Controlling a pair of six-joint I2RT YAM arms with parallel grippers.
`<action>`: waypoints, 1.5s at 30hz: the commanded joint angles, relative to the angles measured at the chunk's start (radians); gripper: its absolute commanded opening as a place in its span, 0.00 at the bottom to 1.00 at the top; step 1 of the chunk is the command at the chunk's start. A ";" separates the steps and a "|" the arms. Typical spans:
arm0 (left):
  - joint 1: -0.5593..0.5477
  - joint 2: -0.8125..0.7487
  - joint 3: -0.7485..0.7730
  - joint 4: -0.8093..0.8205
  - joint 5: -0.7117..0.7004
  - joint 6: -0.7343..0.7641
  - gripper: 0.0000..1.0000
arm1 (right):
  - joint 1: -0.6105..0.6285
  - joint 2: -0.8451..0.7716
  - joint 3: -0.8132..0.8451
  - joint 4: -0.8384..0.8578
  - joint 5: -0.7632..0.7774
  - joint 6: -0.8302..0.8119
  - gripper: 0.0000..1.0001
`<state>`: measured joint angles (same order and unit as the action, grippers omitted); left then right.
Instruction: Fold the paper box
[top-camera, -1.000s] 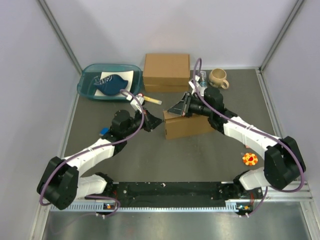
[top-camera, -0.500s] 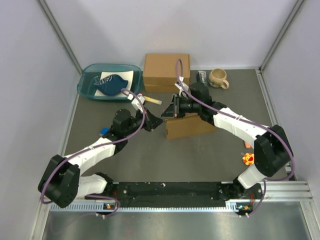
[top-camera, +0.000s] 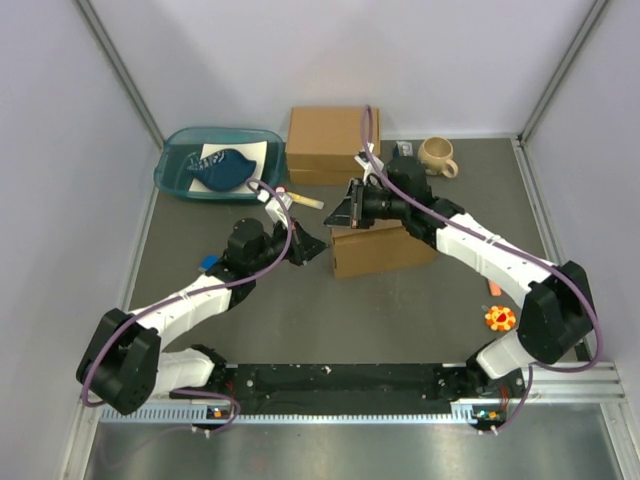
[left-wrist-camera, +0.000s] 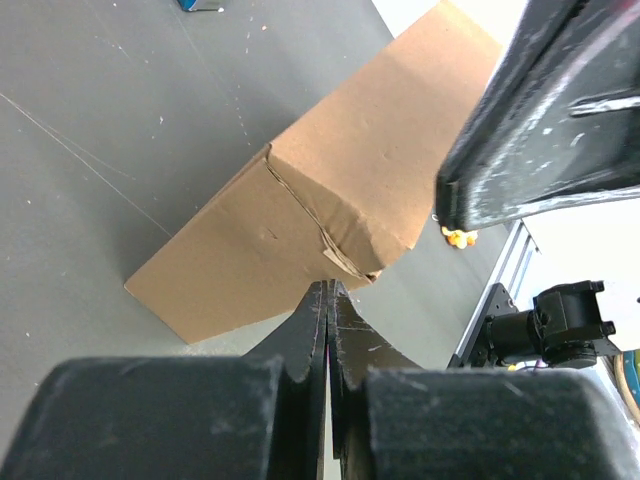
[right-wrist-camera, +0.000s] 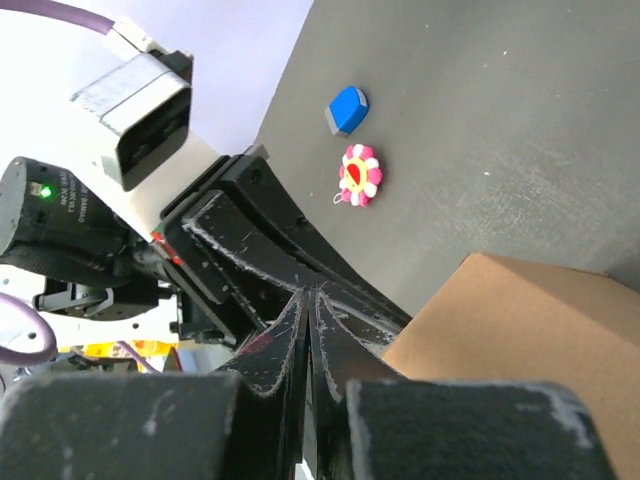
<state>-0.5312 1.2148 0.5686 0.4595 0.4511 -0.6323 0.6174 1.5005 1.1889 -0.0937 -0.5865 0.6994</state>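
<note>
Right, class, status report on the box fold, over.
Left jaws shut, empty, by paper box, left end. Right jaws shut, empty, over its far-left corner. Box looks closed. No clutter on it.

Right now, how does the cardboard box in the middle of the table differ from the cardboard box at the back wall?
The paper box lies farther forward, slightly askew; the back box sits square against the wall. The left gripper and right gripper, both shut, are at the paper box's left end; neither is near the back box. Both are plain brown cardboard.
</note>
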 joint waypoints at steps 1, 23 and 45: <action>-0.003 -0.005 0.011 0.027 -0.005 0.013 0.00 | 0.010 -0.045 -0.003 0.003 0.019 -0.006 0.00; -0.001 -0.064 0.025 -0.036 -0.064 0.042 0.00 | -0.057 -0.212 -0.014 -0.090 0.152 -0.054 0.00; -0.018 0.074 0.123 0.125 -0.221 -0.182 0.88 | -0.436 -0.531 -0.313 -0.276 0.741 -0.087 0.83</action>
<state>-0.5377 1.2644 0.6601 0.4965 0.2268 -0.7689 0.2230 0.9901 0.8913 -0.4160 0.1150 0.5682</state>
